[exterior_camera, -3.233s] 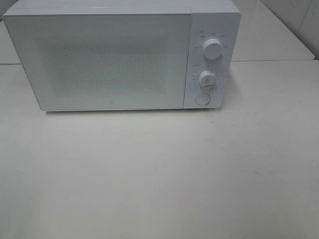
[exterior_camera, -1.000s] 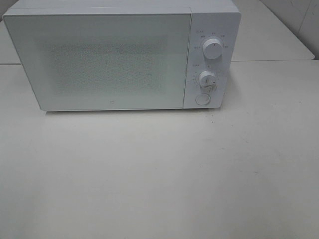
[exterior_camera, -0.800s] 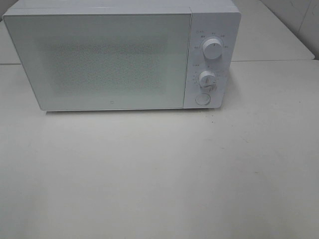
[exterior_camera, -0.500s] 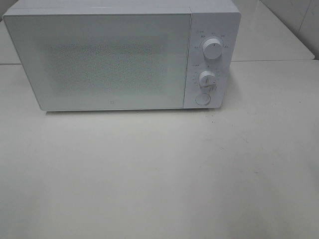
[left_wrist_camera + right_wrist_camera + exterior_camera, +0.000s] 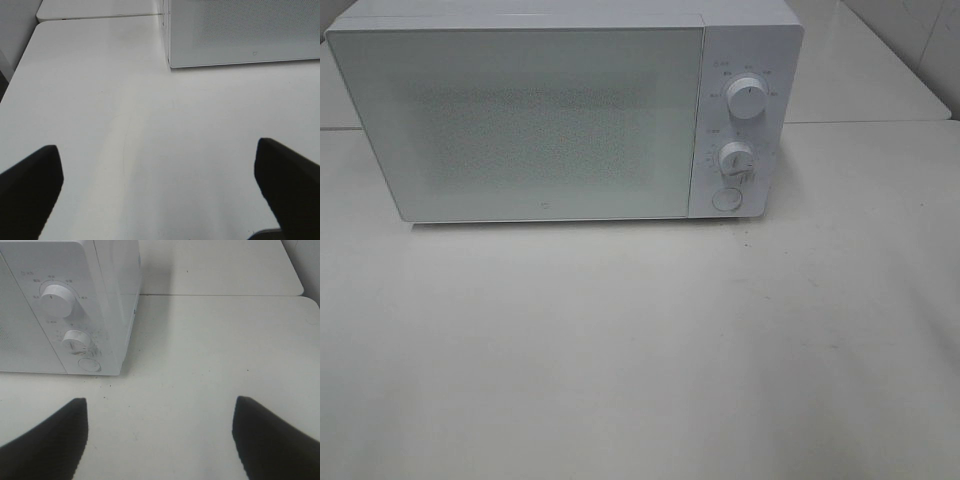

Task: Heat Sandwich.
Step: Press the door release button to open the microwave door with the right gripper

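The sandwich is out of view. A white microwave (image 5: 550, 115) stands at the back of the table with its door shut; its corner shows in the left wrist view (image 5: 240, 35) and its control panel in the right wrist view (image 5: 65, 315). My left gripper (image 5: 160, 195) is open over bare table, its black fingers (image 5: 30, 190) wide apart with nothing between them. My right gripper (image 5: 160, 440) is open too, above the table in front of the microwave's right side, empty. Neither gripper appears in the exterior high view.
The panel carries two round dials, an upper dial (image 5: 748, 98) and a lower dial (image 5: 736, 158), above a round button (image 5: 726, 198). The white table (image 5: 640, 350) spreads in front of the microwave. A second tabletop (image 5: 860, 70) adjoins it behind.
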`<action>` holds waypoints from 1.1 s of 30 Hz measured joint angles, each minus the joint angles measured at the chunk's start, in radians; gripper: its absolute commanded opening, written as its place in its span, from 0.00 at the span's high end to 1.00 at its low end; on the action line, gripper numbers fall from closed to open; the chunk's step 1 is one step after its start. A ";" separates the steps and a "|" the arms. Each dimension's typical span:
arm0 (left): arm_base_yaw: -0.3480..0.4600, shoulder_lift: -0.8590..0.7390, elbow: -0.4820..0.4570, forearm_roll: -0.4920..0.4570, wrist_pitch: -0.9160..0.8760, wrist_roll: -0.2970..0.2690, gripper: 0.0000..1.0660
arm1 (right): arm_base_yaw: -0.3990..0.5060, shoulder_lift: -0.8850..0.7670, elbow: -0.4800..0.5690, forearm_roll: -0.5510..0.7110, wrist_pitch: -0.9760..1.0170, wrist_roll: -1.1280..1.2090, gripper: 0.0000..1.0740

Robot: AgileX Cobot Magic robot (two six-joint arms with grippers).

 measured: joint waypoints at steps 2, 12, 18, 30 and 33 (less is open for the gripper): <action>0.000 0.000 0.000 0.000 0.000 0.000 0.06 | 0.000 0.057 0.000 0.000 -0.060 0.000 0.29; 0.000 0.000 0.000 0.000 0.000 0.000 0.06 | 0.000 0.251 0.000 0.000 -0.350 0.000 0.29; 0.000 0.000 0.000 0.000 0.000 0.000 0.06 | 0.000 0.333 0.053 0.000 -0.590 0.000 0.29; 0.000 0.000 0.000 0.000 0.000 0.000 0.06 | 0.058 0.569 0.211 0.104 -1.121 -0.043 0.29; 0.000 0.000 0.000 0.000 0.000 0.000 0.06 | 0.137 0.637 0.226 0.188 -1.209 -0.094 0.29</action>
